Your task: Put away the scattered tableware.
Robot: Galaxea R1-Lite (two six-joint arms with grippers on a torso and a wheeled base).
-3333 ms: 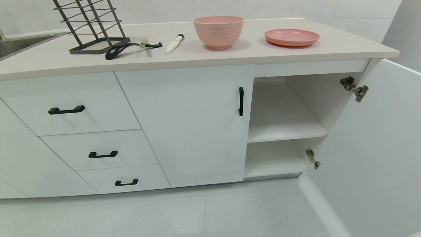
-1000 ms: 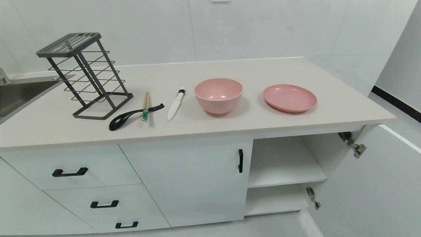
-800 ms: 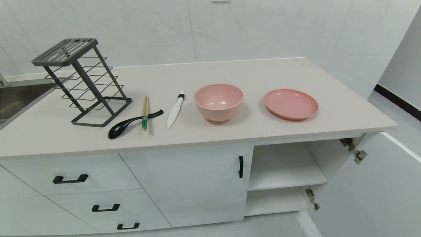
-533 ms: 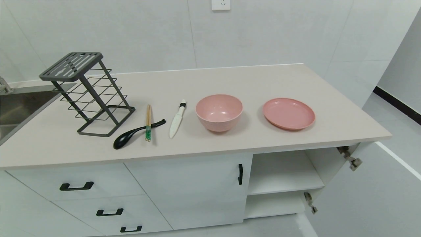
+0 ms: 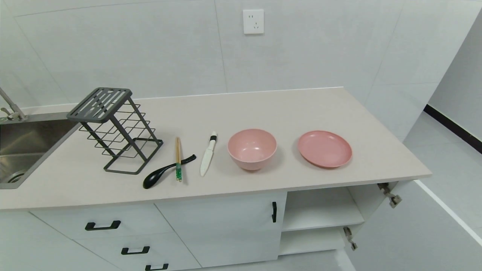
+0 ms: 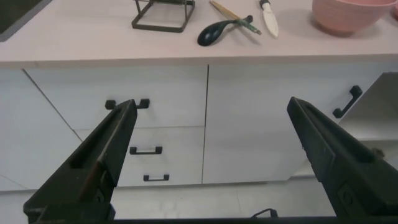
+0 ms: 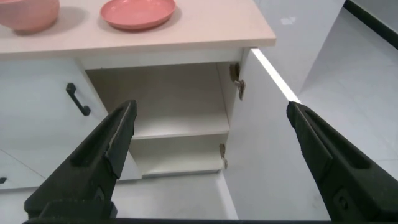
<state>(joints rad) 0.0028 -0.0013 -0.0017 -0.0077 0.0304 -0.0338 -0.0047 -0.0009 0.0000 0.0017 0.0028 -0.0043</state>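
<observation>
Left end effector (image 6: 211, 107) and right end effector (image 7: 211, 109) spread wide, empty. Pink bowl (image 5: 252, 149) and plate (image 5: 324, 148) sit near front edge of worktop (image 5: 282, 109).

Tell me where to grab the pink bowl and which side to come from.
Probably the rim of the bowl, from straight above, straddling the wall on its near side. It stands upright and empty, mouth up, and its rounded outside offers no flat hold. The knife and plate lie apart from it.

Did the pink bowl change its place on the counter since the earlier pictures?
No. The bowl still sits between the knife and the plate; only the camera shifted.
</observation>
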